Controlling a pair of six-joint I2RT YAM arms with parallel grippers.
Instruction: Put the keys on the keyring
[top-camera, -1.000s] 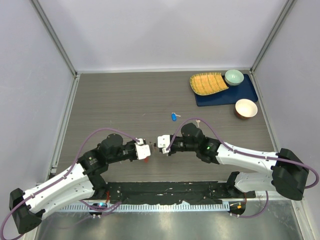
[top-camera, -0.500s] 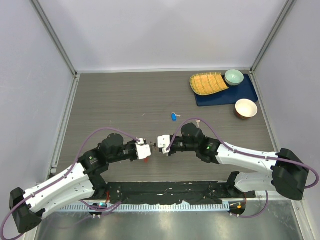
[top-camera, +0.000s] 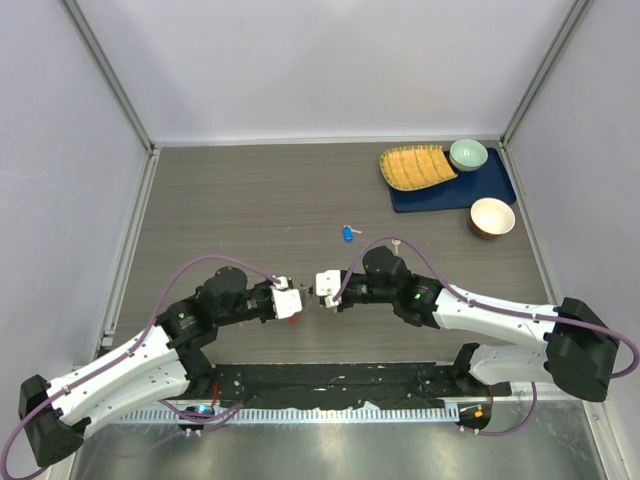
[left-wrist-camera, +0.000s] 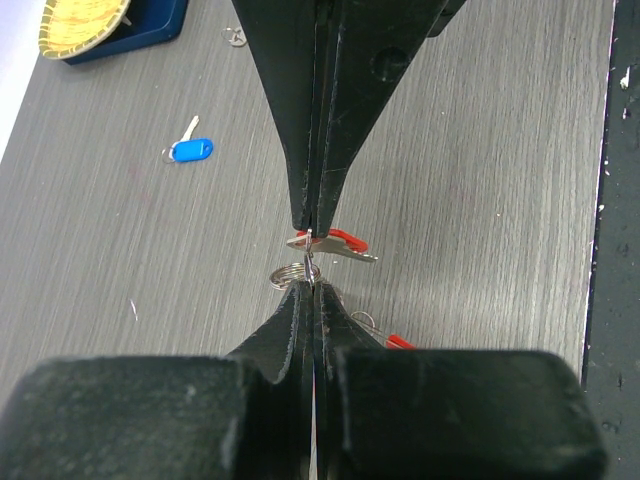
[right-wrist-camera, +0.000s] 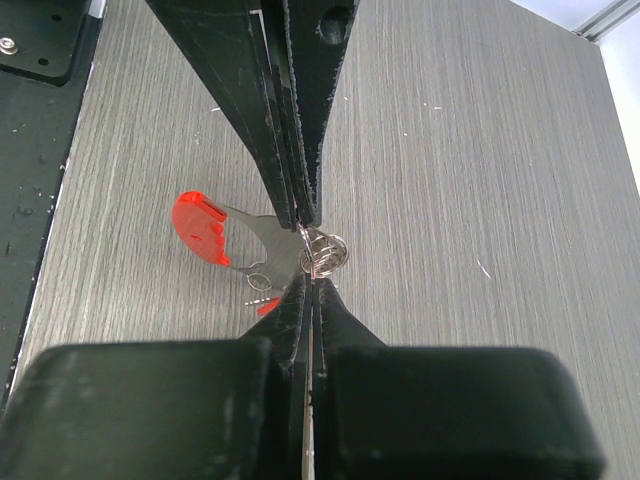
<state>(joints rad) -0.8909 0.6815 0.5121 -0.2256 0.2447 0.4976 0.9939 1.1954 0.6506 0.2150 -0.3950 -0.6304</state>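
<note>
As grippers (left-wrist-camera: 312, 290) (right-wrist-camera: 306, 280) (two) pinch one keyring (left-wrist-camera: 288, 273) — two keys (left-wrist-camera: 190, 151) (left-wrist-camera: 235, 38) lie loose.

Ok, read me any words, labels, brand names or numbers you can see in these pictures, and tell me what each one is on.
No text can be read in any view.
On the blue plastic key tag: too small to tell whether it has any writing.
On the silver key with a red plastic head: no letters or numbers visible.
On the small silver split ring: no marking visible.
</note>
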